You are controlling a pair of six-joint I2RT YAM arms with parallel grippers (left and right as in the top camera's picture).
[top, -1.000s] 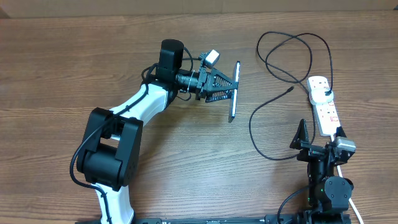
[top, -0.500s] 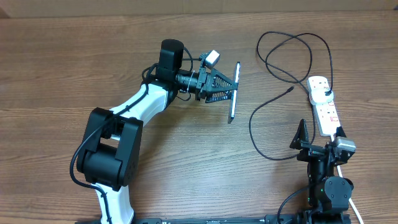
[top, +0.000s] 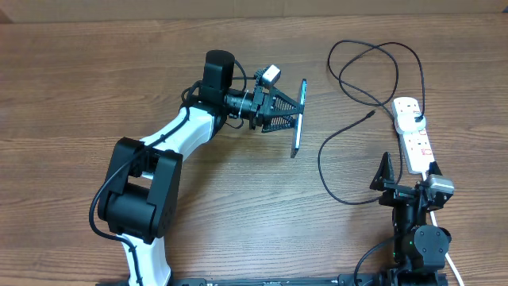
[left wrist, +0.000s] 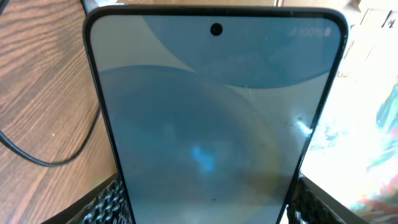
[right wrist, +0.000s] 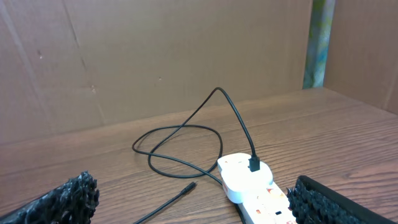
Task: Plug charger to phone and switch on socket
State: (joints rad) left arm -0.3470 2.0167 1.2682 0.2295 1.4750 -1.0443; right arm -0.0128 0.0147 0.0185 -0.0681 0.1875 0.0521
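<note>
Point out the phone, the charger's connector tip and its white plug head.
phone (left wrist: pixel 211 124): left wrist view, middle of the screen.
connector tip (top: pixel 372 114): overhead view, on the loose metal end.
white plug head (right wrist: pixel 241 175): right wrist view, its top face.

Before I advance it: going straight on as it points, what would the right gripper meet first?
Probably the wall behind the table, as the open right gripper would pass over the socket; depth is unclear.
</note>
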